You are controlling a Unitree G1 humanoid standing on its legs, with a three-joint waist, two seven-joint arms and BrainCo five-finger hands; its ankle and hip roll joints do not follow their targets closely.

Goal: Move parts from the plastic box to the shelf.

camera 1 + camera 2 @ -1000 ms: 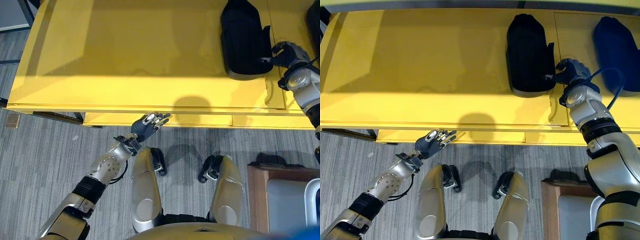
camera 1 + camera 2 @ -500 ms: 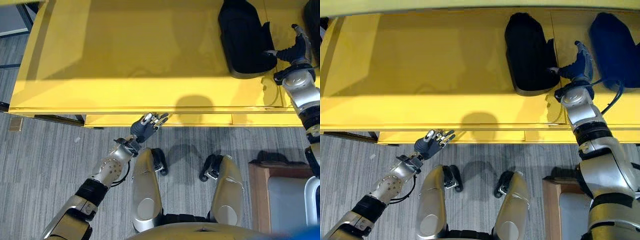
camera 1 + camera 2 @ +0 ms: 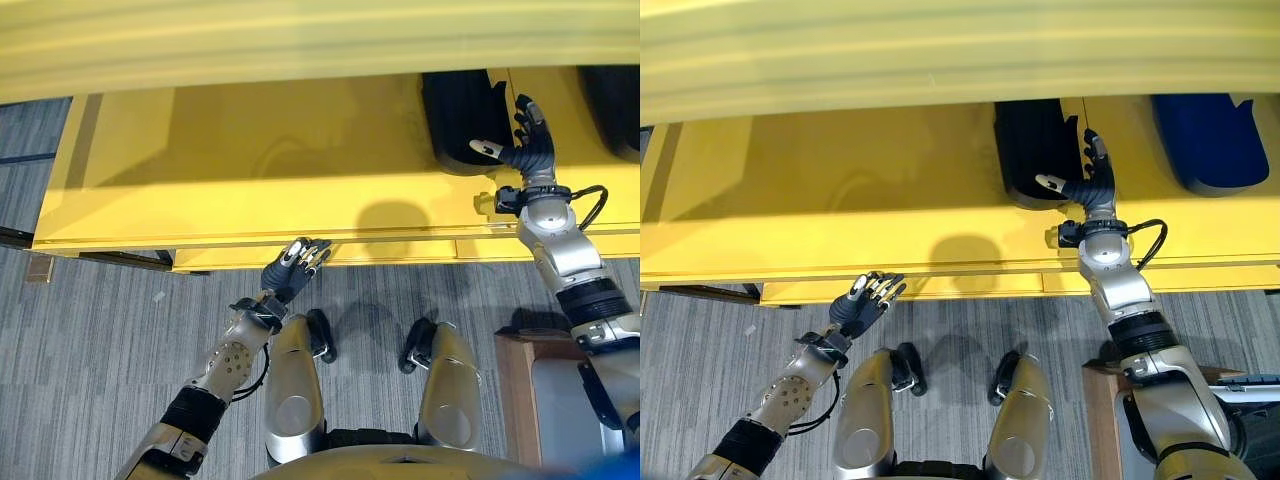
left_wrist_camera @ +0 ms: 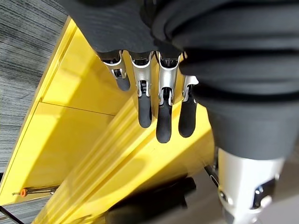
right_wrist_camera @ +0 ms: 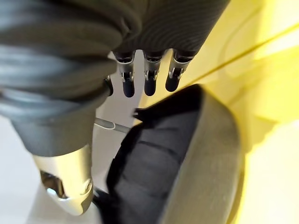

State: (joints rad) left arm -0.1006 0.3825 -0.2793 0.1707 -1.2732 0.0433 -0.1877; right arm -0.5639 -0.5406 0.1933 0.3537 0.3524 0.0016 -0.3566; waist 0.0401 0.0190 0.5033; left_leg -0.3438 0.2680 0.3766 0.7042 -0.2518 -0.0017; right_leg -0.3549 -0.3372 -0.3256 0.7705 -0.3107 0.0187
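Note:
A black padded part (image 3: 455, 120) lies on the yellow shelf (image 3: 250, 160) at the back right, partly under the shelf board above. My right hand (image 3: 535, 160) is just right of the part's near end. It stands open, fingers straight and thumb pointing at the part, holding nothing. The right wrist view has its straight fingers (image 5: 149, 79) above the black part (image 5: 163, 154). My left hand (image 3: 293, 268) hangs open at the shelf's front edge, and its fingers (image 4: 161, 116) are straight too.
A blue part (image 3: 1210, 140) lies on the shelf to the right of the black one. An upper yellow shelf board (image 3: 940, 50) overhangs the back. A brown stand with a grey box (image 3: 565, 400) sits at the lower right on the grey carpet.
My right hand has let go of the black part, opened and drawn back toward the shelf's front. The camera has tilted, bringing in the upper board. The left hand barely moved.

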